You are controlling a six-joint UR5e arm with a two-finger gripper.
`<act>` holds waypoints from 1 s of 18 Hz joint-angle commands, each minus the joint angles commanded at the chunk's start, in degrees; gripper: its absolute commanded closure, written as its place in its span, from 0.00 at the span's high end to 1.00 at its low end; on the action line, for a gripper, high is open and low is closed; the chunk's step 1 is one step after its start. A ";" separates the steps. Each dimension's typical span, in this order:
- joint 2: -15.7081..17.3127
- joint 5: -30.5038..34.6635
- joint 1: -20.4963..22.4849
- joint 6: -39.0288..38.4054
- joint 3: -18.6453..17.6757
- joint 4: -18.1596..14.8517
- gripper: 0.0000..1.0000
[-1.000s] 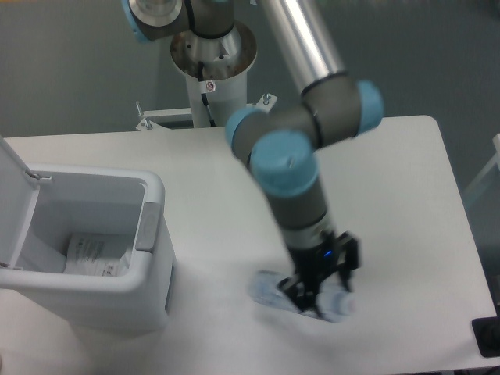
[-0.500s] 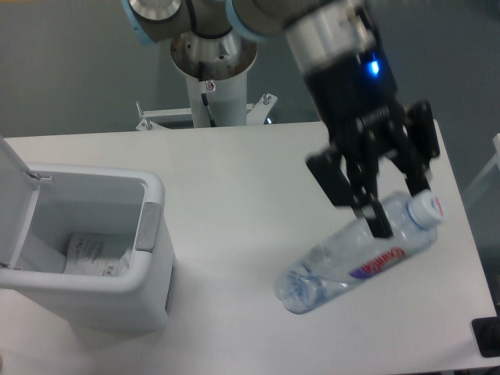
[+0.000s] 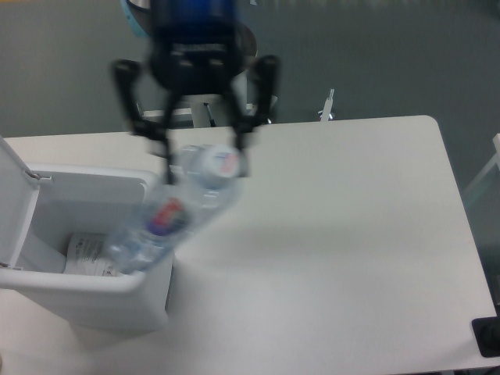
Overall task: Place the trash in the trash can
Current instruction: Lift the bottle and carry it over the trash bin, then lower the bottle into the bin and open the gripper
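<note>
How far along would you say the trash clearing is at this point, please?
Done: the wrapper lies inside the open trash can. In hand: the gripper holds the plastic bottle, tilted base-down over the can's rim. Left: releasing the bottle into the can.

White table [image 3: 351,234] with rounded corners, grey floor [image 3: 391,62] behind it. Small black object [image 3: 488,337] at the table's near right corner.

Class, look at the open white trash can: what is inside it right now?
A crumpled wrapper with printed labels lies on the floor of the trash can. The gripper holds a plastic bottle slanting over the rim, hiding part of the interior.
</note>
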 joint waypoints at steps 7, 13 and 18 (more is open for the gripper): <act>1.06 -0.09 -2.64 5.54 -5.63 0.18 0.63; 1.15 0.00 -4.66 9.24 -11.43 0.26 0.63; 0.27 0.00 -5.89 9.24 -14.43 0.26 0.67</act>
